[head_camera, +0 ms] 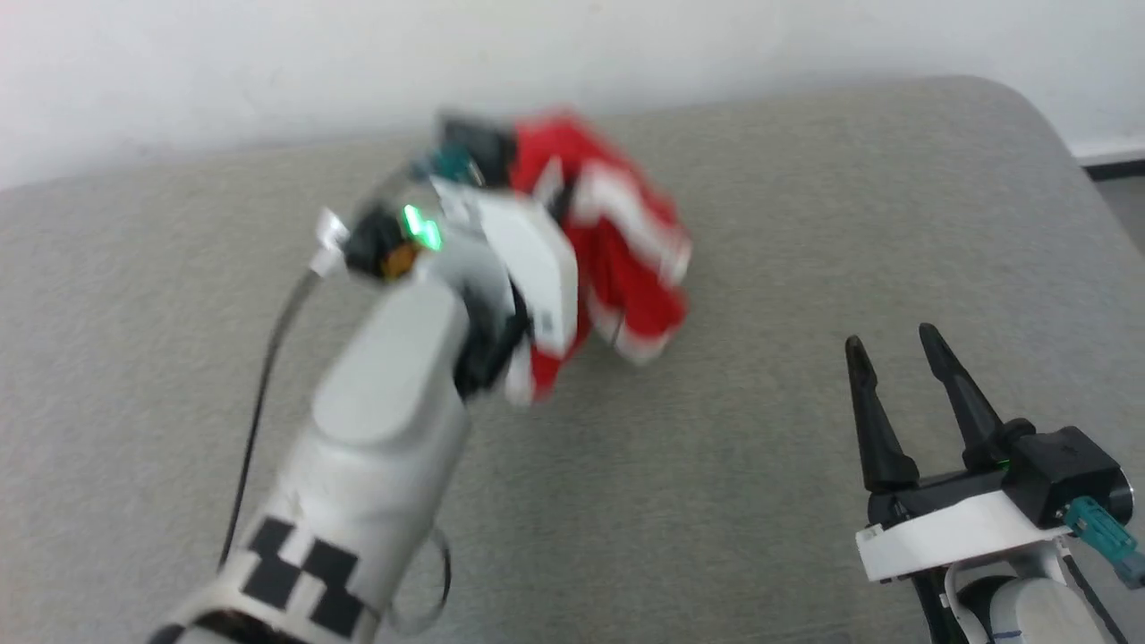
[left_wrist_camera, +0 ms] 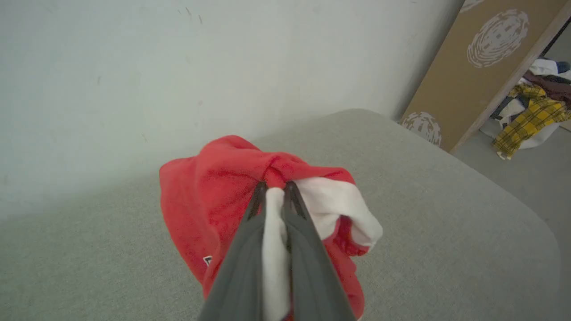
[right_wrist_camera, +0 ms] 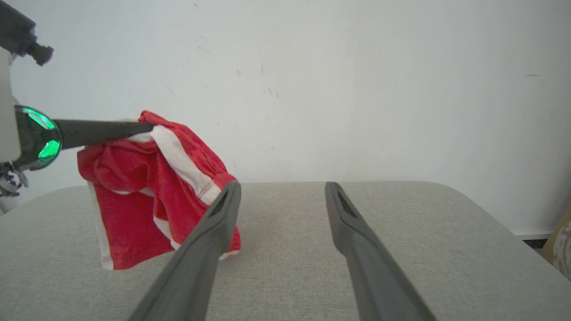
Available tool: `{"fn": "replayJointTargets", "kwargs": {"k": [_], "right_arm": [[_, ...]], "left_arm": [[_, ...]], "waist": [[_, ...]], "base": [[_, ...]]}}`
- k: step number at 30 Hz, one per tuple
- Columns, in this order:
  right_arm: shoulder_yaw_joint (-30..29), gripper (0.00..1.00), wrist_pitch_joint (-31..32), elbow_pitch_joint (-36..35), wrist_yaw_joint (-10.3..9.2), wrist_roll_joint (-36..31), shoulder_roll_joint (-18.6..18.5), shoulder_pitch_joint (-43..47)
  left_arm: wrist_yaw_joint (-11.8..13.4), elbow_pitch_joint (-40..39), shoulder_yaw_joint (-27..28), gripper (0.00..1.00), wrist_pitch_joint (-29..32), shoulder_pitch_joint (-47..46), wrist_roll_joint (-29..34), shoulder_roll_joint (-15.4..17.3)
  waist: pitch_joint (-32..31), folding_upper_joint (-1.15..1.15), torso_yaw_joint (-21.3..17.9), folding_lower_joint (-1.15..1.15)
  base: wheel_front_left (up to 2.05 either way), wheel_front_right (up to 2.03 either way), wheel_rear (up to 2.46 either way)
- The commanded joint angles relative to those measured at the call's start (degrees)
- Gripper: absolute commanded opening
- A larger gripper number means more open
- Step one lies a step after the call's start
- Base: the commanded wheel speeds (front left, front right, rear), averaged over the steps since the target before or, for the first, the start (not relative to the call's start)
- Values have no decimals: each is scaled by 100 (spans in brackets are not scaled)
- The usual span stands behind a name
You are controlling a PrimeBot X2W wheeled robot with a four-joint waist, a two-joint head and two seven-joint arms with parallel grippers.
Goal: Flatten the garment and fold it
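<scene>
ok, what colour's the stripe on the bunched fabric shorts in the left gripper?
White, on the red soft-fabric shorts; clearest in the right wrist view.

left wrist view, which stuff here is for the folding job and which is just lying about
For the job:
- garment, red with white trim, pinched in the shut left jaws
- grey padded surface below it

Just lying about:
- brown board leaning against the wall
- heap of clothes on the floor past the board, with a yellow plaid piece among them
</scene>
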Motion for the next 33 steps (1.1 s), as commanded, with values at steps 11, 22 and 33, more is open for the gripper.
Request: {"fn": "replayJointTargets", "kwargs": {"k": [11,22,33], "right_arm": [[93,100,76,-25,-11,27,-9,113],[53,100,108,-46,-11,11,-9,167],[-206,100,113,-11,-11,40,-9,185]], "left_arm": [[-116,1402,-1082,49,1847,827,-675,-27],[13,676,-690,100,-555,817,-759,81],[428,-1329,339,100,-2186,2077,-190,912]], "waist": [[-9,0,-326,0],[-133,0,114,0],[-270,0,574,0]], "base": [[0,0,0],[0,0,0],[0,0,0]]}}
